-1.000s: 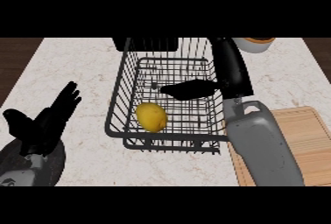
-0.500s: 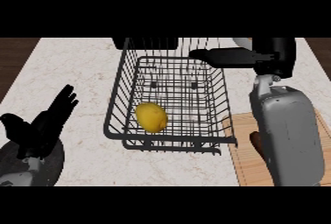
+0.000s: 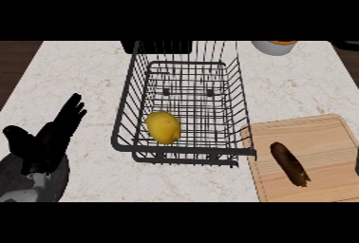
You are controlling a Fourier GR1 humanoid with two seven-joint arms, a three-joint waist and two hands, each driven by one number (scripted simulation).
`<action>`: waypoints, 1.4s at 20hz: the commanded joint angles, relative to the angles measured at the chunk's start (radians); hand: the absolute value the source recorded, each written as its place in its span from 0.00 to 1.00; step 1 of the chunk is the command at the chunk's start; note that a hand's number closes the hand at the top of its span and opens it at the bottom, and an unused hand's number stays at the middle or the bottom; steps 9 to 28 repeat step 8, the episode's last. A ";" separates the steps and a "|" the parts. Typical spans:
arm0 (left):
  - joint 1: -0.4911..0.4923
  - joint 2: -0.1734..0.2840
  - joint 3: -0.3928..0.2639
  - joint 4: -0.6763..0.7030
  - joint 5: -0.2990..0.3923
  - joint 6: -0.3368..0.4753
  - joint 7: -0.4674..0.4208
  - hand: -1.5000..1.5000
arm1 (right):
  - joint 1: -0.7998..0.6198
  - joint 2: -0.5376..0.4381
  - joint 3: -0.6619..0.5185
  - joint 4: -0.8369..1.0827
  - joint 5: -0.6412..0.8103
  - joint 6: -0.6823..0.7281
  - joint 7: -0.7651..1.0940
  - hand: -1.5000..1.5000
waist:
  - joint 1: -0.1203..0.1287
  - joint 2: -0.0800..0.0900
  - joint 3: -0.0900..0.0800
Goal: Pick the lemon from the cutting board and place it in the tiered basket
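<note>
Lemon (image 3: 163,126) is already in the basket (image 3: 126,102), lying on the wire floor of the lower tier toward its near left corner, so you have little left to do. Your left hand (image 3: 49,135) rests at the lower left of the counter (image 3: 84,71), fingers straight and up, holding nothing, and well clear of the basket's left wall. Only a sliver of your right hand shows, at the top right edge of the head view, so you cannot tell how its fingers stand.

The main risk I see is a bump: if you swing either arm back across the basket, you could knock the frame and set the fruit rolling, since it sits free on the wires. A dark oblong item (image 3: 289,163) lies on the board (image 3: 322,137) just right of the basket; a careless sweep could shove it off.

It looks smooth, plain yellow, egg-shaped, whole and unmarked, its long axis running near to far.
</note>
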 commanded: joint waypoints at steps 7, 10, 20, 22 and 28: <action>-0.058 -0.001 0.012 0.088 -0.023 -0.001 -0.045 0.50 | 0.051 -0.267 -0.204 0.276 -0.187 0.259 -0.189 0.00 | 0.000 0.003 0.000; -0.018 -0.015 -0.006 0.027 -0.029 0.009 -0.025 0.50 | 0.076 -0.305 -0.225 0.260 -0.211 0.299 -0.182 0.00 | 0.000 0.001 0.000; -0.018 -0.015 -0.006 0.027 -0.029 0.009 -0.025 0.50 | 0.076 -0.305 -0.225 0.260 -0.211 0.299 -0.182 0.00 | 0.000 0.001 0.000; -0.018 -0.015 -0.006 0.027 -0.029 0.009 -0.025 0.50 | 0.076 -0.305 -0.225 0.260 -0.211 0.299 -0.182 0.00 | 0.000 0.001 0.000; -0.018 -0.015 -0.006 0.027 -0.029 0.009 -0.025 0.50 | 0.076 -0.305 -0.225 0.260 -0.211 0.299 -0.182 0.00 | 0.000 0.001 0.000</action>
